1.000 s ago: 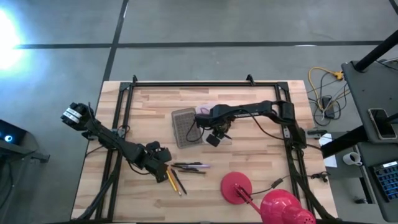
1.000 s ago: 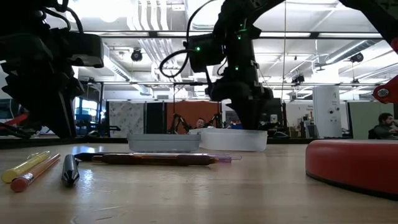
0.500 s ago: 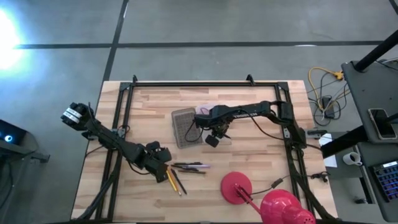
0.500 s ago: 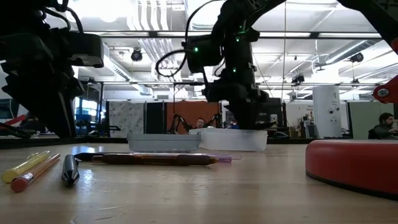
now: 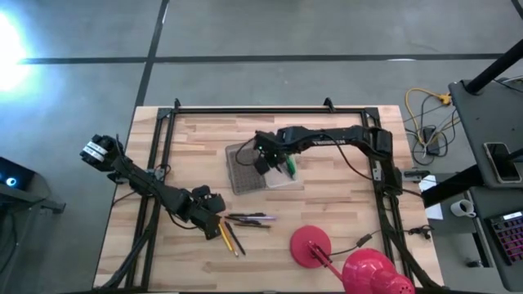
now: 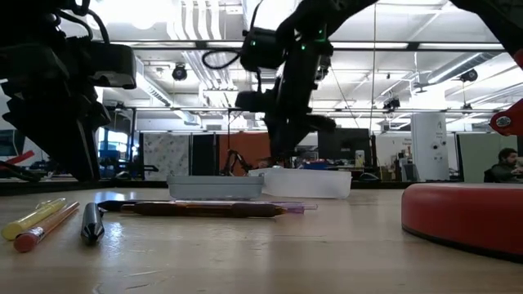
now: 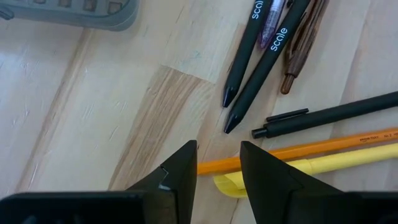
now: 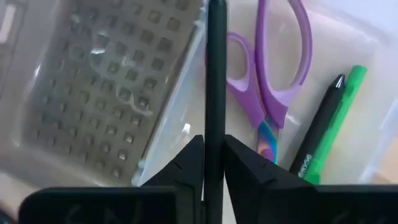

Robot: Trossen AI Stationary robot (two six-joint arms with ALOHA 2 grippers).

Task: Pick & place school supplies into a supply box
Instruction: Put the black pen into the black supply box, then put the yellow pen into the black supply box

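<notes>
The right end effector (image 8: 213, 163) has swung from the clear box's (image 5: 282, 181) near edge to above its grey lid (image 5: 243, 166) side, fingers pinching a black pen (image 8: 216, 74). Purple scissors (image 8: 273, 74) and a green marker (image 5: 289, 167) lie inside already, so 1 more drop looks close. The left end effector (image 7: 217, 167) hangs spread over the remaining pens (image 5: 245, 219) on the tabletop (image 5: 196, 139).

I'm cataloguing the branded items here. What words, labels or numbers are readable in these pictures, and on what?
"scale": in white on one black pen on the table.
"scale": the same word on the black pen beside it.
Orange pencil: small dark print near its end, too small to read.
Black pen in the box: white print, too blurred to read.
</notes>
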